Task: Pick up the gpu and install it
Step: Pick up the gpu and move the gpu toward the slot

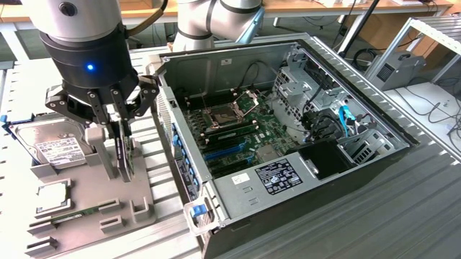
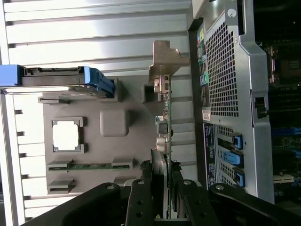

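A robot arm's end effector [image 1: 121,132] reaches straight down over a grey holding tray [image 1: 86,189] on a ribbed metal tabletop [image 1: 403,205], just beside an open computer case [image 1: 167,108]. The gpu [image 1: 127,159] hangs on edge from the gripper above the tray, its silver end bracket [image 2: 164,61] at the end of the card away from the grip. In the wrist view the card appears as a thin line running between the two fingers, which are drawn in against its opposite faces, pinching the gpu near one end; the card looks lifted clear of the tray, not seated. A hard drive [image 1: 54,145] stands in the tray close to the arm's outer linkage, and a square processor chip [image 1: 54,195] and a slim memory stick [image 1: 72,216] lie further along the tray. The likely trouble comes from the off-centre hold: gripped near one end, the long card could pivot or slip as its weight hangs free. The case wall sits very near, so a swing sideways could knock the card against its metal rim. The blue slots [image 1: 223,154] on the board are narrow, and a tilted card would jam rather than seat
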